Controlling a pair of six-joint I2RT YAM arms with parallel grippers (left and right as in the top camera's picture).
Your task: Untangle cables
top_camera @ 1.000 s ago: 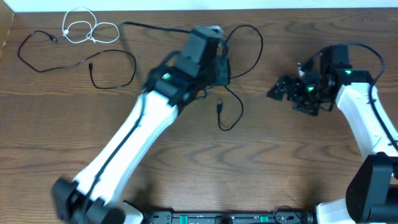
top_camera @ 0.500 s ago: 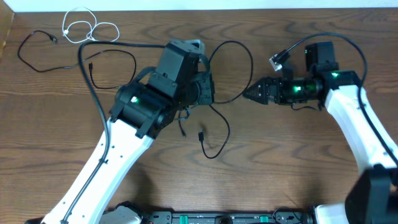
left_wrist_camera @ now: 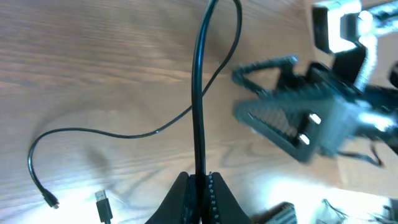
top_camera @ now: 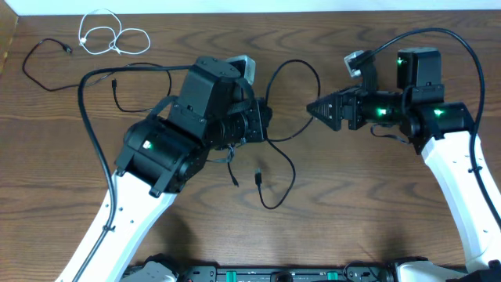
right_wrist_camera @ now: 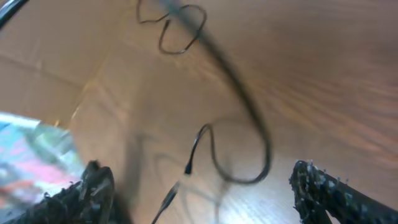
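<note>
You are looking down on a dark brown wood-grain table (top_camera: 376, 204) that fills nearly the whole overhead view. A pale strip (top_camera: 235, 6) runs along the top edge, and what it belongs to cannot be told.

At the upper left lies the white cable (top_camera: 109, 35), coiled in a few small loops. Just left of it and slightly lower, a thin black cable (top_camera: 25, 64) curves across the wood, well apart from both grippers.

Left of centre, your white and black left arm (top_camera: 156, 149) reaches up from the lower left, with a green light showing on it. Your left gripper (top_camera: 262, 125) (left_wrist_camera: 200, 183) has its fingers pressed together on the clamped black cable (top_camera: 317, 78) (left_wrist_camera: 198, 93). That cable rises from the fingers, arcs in a wide loop at upper centre, then hangs down over the table. Two small plug ends (top_camera: 258, 178) (left_wrist_camera: 102, 202) hang in the air just below the gripper.

Right of centre, your right gripper (top_camera: 313, 110) (right_wrist_camera: 199, 180) points left toward the loop, near it but not touching. Its fingers stand wide apart and hold nothing. The right wrist view is heavily blurred. Your right arm (top_camera: 462, 172) comes in from the lower right, also lit green.

A dark equipment strip (top_camera: 274, 274) along the bottom edge carries green marks too small to read.
</note>
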